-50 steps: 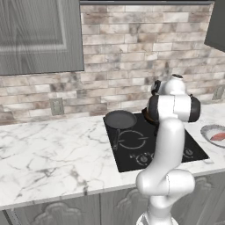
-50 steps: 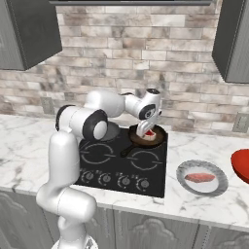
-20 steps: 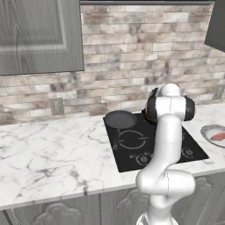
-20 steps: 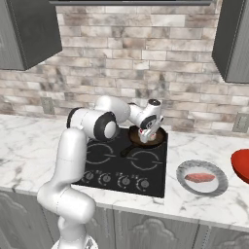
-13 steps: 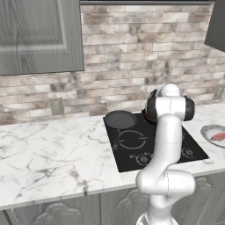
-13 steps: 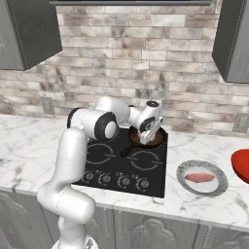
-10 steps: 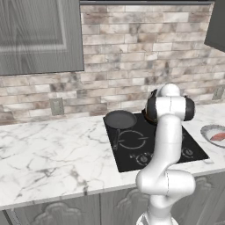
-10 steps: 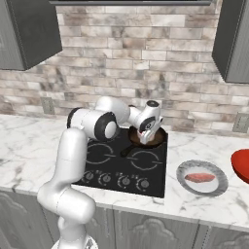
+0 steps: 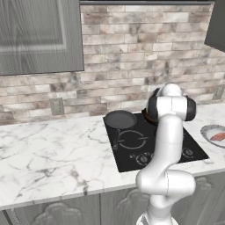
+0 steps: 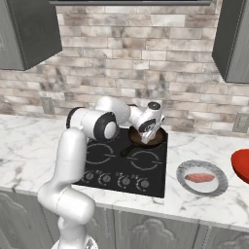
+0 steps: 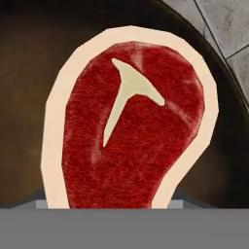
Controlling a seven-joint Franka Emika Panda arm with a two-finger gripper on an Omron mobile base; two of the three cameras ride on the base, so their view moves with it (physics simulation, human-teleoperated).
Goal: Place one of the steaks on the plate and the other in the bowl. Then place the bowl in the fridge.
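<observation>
Hand view: fat-rimmed steak (image 11: 131,126) inside dark pan (image 11: 29,53) rim; end effector grip unclear.

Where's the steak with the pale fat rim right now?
The rimmed steak lies in a dark frying pan at the stove's back right corner, directly under the gripper.

The worktop (image 9: 48,145) is glossy veined marble, the hob (image 9: 132,151) smooth black glass, the wall (image 10: 146,34) rough brick.

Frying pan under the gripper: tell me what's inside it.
In the hand view a red steak with a pale fat rim and a T-shaped streak lies flat in the dark pan. The steak covers part of the pan floor, so what lies under it cannot be seen.
</observation>
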